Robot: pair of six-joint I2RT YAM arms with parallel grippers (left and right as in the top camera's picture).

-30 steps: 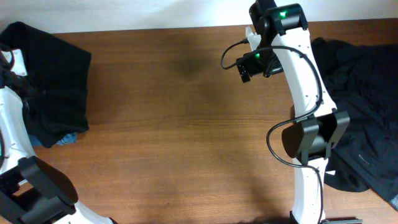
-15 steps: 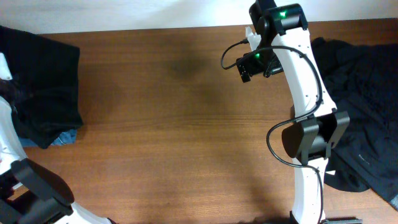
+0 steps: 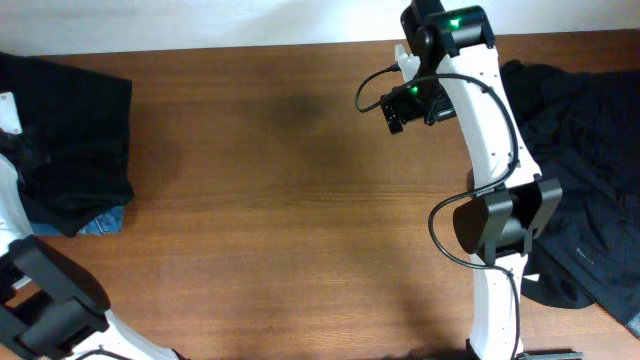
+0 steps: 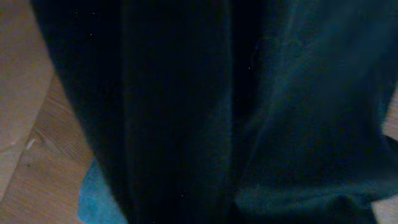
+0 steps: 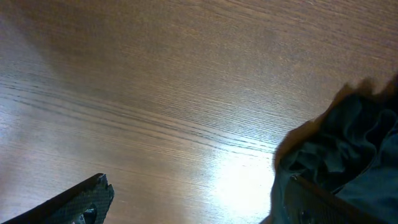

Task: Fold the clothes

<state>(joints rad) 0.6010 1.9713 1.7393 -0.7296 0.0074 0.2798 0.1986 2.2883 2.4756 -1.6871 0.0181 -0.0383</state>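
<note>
**Clothes at both table ends, centre bare, right arm nearer the unfolded heap**

Overhead view: a brown wooden table (image 3: 300,200) runs under a pale wall. We find a black stack (image 3: 75,140) at the left end, with the jeans (image 3: 102,222) showing as a blue corner beneath its near edge. A crumpled black heap (image 3: 580,150) lies at the right end, its long axis running from the far side to the near side along that edge. The right arm (image 3: 490,150) stands just beside the heap, so we judge it the better placed to draw out a garment. The heap lies to that arm's right. The left arm (image 3: 12,200) sits at the stack's left margin.

Left wrist view: dark cloth fills nearly the whole picture, with a blue patch low on the left. The left gripper is clenched, most likely on the cloth.

Right wrist view: the right gripper (image 5: 199,186) is spread wide and holds nothing. It hangs over bare wood, with the heap's edge off to one side.

Against the picture a second ago, the stack's right edge lies further left and the left arm has drawn outward. The right arm has not moved
</note>
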